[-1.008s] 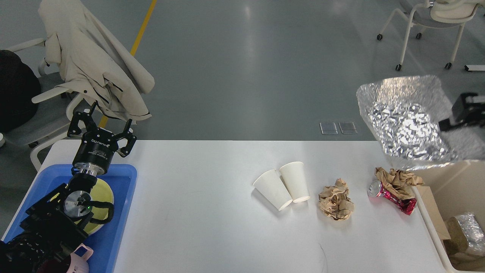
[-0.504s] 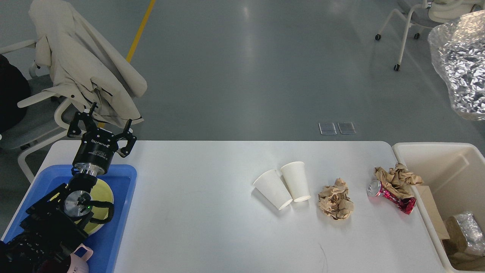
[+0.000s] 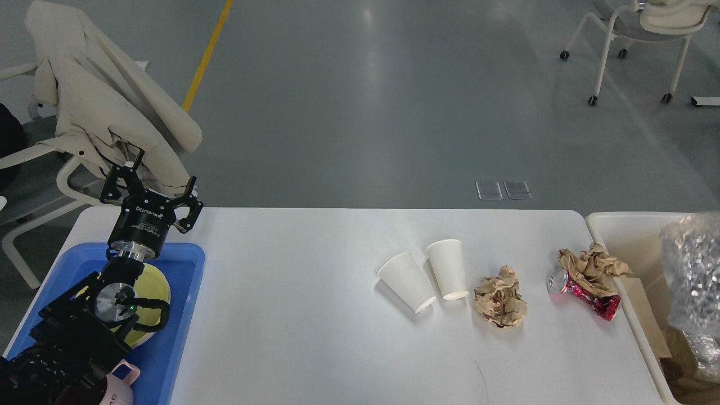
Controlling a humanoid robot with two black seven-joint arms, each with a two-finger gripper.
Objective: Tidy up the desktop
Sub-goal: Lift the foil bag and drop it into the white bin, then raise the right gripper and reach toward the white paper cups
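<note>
Left gripper (image 3: 151, 187) hangs fingers apart, empty, over the desktop's (image 3: 292, 315) far-left corner; right gripper is out of view. I would release the foil (image 3: 693, 270) low inside the bin (image 3: 624, 225) at the right edge.

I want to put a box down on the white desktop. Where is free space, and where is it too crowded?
The desktop is bare in a wide stretch between the blue tray and the two paper cups. The front edge below the cups is also free. The right part is crowded: paper wads, a crushed can, then the bin.
</note>
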